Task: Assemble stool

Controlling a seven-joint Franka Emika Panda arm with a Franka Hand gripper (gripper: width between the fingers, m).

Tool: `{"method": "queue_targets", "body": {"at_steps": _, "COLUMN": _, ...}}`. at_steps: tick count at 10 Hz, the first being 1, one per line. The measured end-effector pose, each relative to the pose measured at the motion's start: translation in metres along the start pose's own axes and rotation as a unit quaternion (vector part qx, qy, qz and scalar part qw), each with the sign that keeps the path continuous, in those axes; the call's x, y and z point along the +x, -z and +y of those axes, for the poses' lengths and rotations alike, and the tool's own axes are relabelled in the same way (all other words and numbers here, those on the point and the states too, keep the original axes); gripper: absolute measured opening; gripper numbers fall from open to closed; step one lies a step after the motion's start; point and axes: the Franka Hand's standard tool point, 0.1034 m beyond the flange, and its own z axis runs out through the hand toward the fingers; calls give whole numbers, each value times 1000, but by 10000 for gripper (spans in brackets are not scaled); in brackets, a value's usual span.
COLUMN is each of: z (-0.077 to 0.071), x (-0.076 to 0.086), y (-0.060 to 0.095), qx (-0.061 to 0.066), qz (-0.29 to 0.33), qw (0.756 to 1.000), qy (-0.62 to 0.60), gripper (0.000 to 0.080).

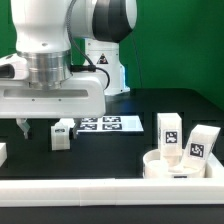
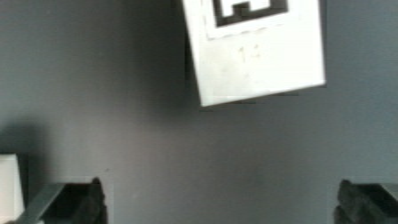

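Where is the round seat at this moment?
The round seat lies at the exterior view's right, just behind the white rail, with an upright and a leaning leg block close by it.

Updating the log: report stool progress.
Done: no leg visibly joined. The seat sits at the exterior view's right, one leg block upright and one leaning by it, a third leg block near the marker board. In hand: nothing; the end effector is open, empty. Left: fitting every leg.

The white round seat lies flat at the worktop's near right, an upright leg and a leaning leg, both tagged, at its far rim, and a third leg well apart to the left.
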Motion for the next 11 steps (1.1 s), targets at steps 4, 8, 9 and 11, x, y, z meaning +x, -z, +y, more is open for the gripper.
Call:
{"method": "queue_targets", "body": {"at_steps": 4, "z": -10, "x": -7, "y": -2, "qx": 23, "qz": -89, "qw": 996, "qy": -1, "gripper": 649}}
{"method": "queue_targets", "body": {"at_steps": 8, "z": -8, "x": -15, "y": -10, "qx": -31, "qz": -209, "qw": 977, "qy": 39, "gripper": 649}}
{"method": "queue_targets", "body": {"at_steps": 9, "z": -8, "x": -17, "y": -11, "qx": -34, "qz": -225, "qw": 973, "qy": 43, "gripper": 649}}
{"method": "queue_targets", "body": {"at_steps": 11, "z": -8, "x": -21, "y": -15, "qx": -31, "qz": -269, "qw": 962, "qy": 40, "gripper": 649}}
